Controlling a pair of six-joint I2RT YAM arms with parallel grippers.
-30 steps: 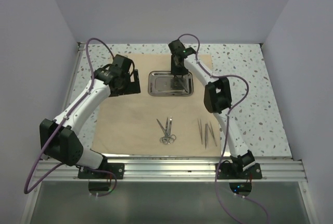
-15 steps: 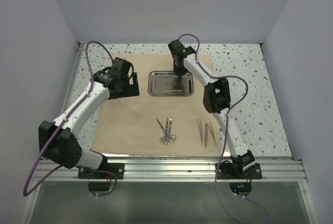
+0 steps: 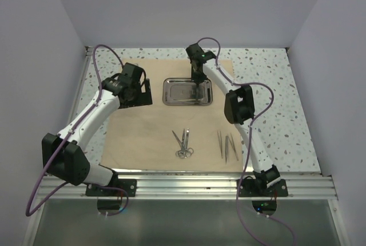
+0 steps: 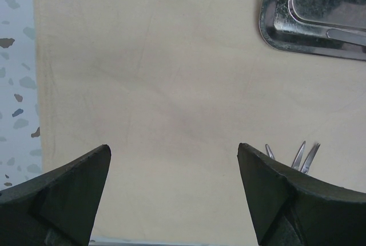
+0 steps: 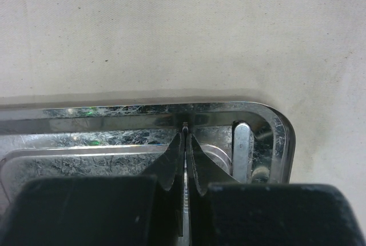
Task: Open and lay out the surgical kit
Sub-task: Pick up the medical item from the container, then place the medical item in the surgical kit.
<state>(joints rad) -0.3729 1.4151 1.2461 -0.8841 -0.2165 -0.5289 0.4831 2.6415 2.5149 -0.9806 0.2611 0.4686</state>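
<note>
The tan wrap sheet [image 3: 143, 126] [image 4: 160, 74] lies flat and spread out. The steel tray [image 3: 171, 92] [image 5: 114, 112] rests on its far part. My right gripper [image 3: 197, 87] [image 5: 185, 137] reaches down into the tray, shut on a thin ribbed steel instrument [image 5: 185, 125] that shows as a sliver between the fingers. A second steel instrument [image 5: 242, 146] lies in the tray's right end. Scissors [image 3: 183, 143] [image 4: 303, 157] and tweezers [image 3: 227, 145] lie on the near part of the sheet. My left gripper [image 3: 144, 92] [image 4: 173, 151] hovers open over bare sheet, left of the tray.
Speckled tabletop [image 3: 274, 108] surrounds the sheet, and its left strip [image 4: 17, 86] shows in the left wrist view. Grey walls close in the back and both sides. An aluminium rail [image 3: 189, 184] runs along the near edge.
My right gripper's jaws have closed on the thin instrument in the tray. The left arm has drifted slightly left, still open.
</note>
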